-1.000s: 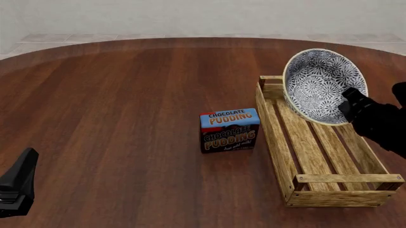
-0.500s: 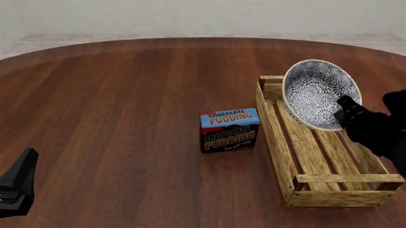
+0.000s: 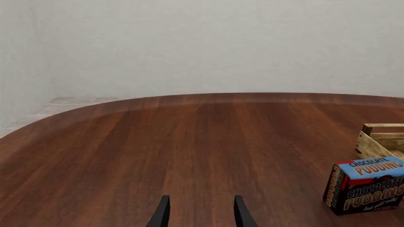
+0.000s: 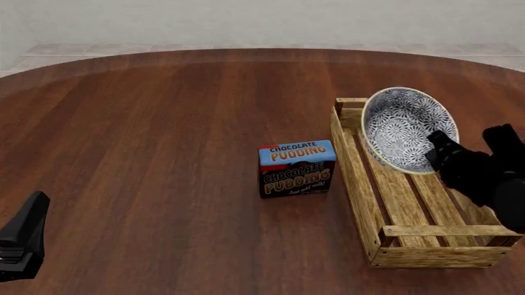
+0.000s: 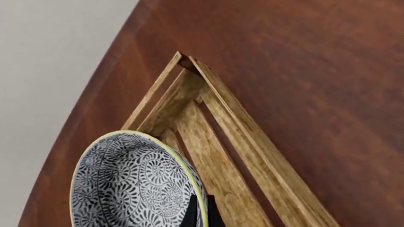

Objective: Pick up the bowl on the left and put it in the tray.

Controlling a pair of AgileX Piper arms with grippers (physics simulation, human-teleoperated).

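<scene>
Bowl [image 4: 407,129] | tilted, our right jaws pinch its rim | over tray [image 4: 367,217] | release left | left jaws spread, idle

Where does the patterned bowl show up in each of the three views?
Front view: the bowl, tilted, held by the right gripper over the far end of the tray.
Right wrist view: the bowl at the lower edge, a finger over its rim.
Left wrist view: not in it.
Shared landmark: the tray's far corner.
</scene>
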